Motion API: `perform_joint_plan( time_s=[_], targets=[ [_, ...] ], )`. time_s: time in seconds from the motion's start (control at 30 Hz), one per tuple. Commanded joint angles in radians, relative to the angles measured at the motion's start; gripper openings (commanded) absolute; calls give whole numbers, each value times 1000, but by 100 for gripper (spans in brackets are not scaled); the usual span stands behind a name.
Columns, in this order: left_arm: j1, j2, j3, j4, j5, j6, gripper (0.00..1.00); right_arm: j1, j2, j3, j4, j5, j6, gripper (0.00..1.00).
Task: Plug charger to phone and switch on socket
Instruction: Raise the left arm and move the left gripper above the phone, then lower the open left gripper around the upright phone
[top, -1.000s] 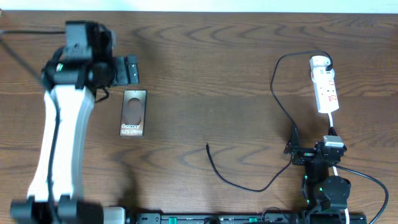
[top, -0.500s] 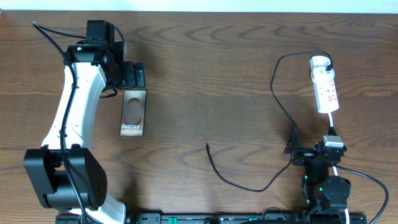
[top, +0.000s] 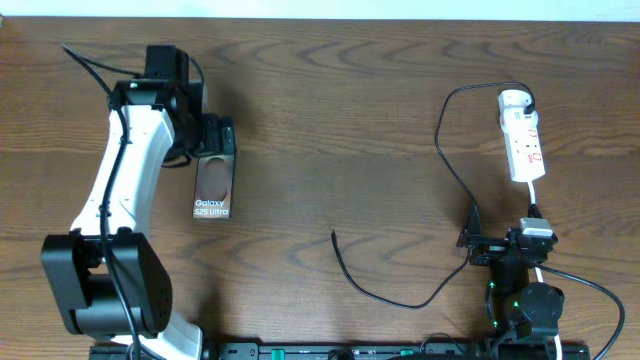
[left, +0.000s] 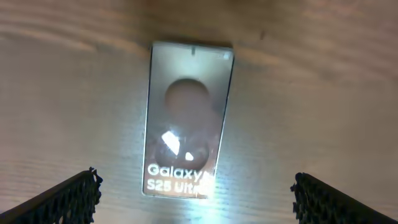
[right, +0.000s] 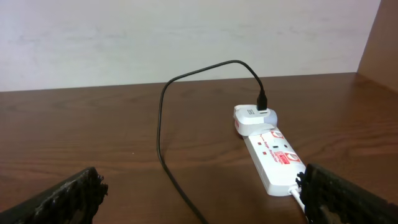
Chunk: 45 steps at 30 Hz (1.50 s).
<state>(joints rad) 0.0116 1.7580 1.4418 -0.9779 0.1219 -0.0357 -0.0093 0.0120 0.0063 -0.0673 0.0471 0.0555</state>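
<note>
The left gripper (top: 214, 137) is wide open and holds nothing. It hangs over the top end of the phone (top: 213, 188), which lies flat on the brown table (top: 340, 120). The right gripper (right: 200, 180) is wide open too, with nothing in it, and it faces the white socket (top: 524, 140). The black charger (right: 160, 134) is plugged into the socket. Its loose tip lies on the table, well apart from the phone.

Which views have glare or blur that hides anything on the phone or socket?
Left wrist: soft overall, and a white glare patch on the phone washes out part of its print. Overhead: sharp, evenly lit, the print readable. Right wrist: the socket is in focus, with no glare.
</note>
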Motion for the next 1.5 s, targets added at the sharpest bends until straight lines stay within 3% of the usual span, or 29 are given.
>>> perform_joint_plan(
  time_s=[0.0, 0.33, 0.57, 0.9, 1.47],
  targets=[
    [4, -7, -51, 0, 1, 8, 98, -6, -6, -1, -4, -1, -12, 99],
    [2, -6, -214, 109, 1, 13, 98, -6, -6, -1, -4, -1, -12, 99],
    [2, -6, -240, 148, 1, 146, 98, -6, -6, -1, -4, -1, -12, 99],
    [2, -3, -240, 251, -4, 148, 98, -6, -6, -1, -4, -1, -12, 99],
    [3, 101, -240, 281, -3, 129, 98, -6, -6, -1, -4, -1, -12, 99]
  ],
)
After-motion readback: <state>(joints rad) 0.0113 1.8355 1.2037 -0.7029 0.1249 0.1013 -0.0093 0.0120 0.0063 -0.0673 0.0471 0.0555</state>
